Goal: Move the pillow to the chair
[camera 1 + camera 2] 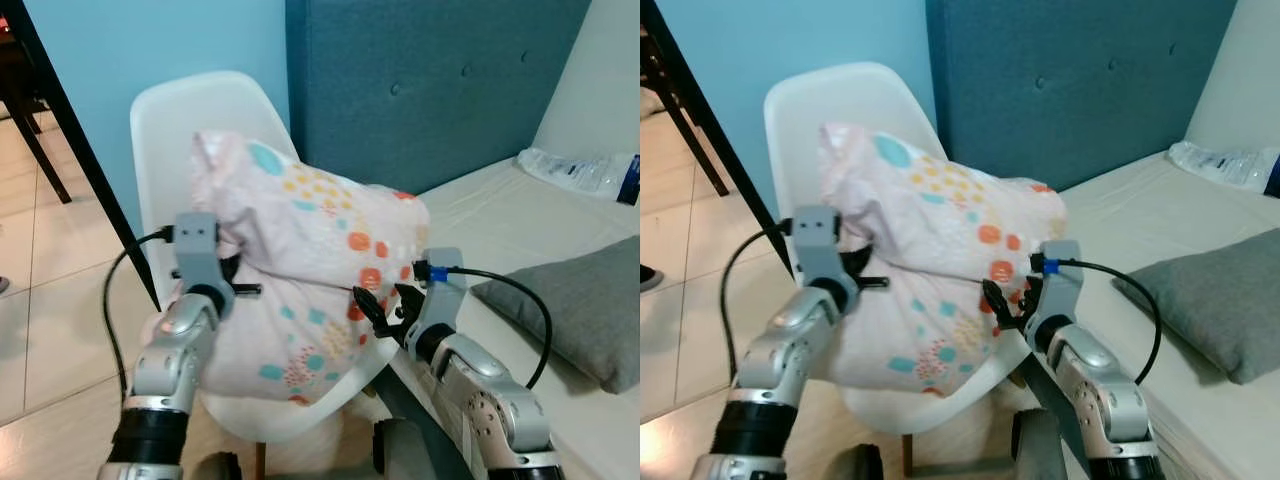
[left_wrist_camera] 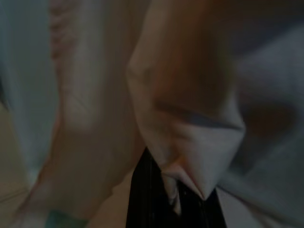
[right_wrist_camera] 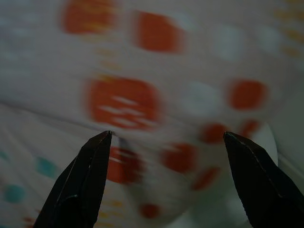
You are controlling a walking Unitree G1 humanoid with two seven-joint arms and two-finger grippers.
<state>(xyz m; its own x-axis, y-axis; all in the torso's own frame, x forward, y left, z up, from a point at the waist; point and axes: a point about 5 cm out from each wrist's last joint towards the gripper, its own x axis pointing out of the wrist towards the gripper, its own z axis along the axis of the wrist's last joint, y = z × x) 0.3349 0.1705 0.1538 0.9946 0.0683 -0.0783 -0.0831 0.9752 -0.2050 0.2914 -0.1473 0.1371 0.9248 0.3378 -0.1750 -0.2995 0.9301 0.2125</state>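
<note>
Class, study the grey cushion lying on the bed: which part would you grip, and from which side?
Grip the grey cushion by its near corner, coming from the robot's side with the right gripper: it lies flat, and that thin corner points towards the robot.

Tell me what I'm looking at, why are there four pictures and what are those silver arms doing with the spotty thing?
Those are a robot's two arms. The two top pictures come from cameras in its head, like two eyes looking down. The other two come from small cameras on its wrists, peering along its black fingers. The spotty thing is a pillow, lying on a white chair. The left gripper is pinching a fold of the pillow's cloth, as its dark wrist picture shows. The right gripper is open, its two fingers spread beside the pillow's spots. To the robot's right is a bed with a grey cushion and a plastic packet on it.
</note>
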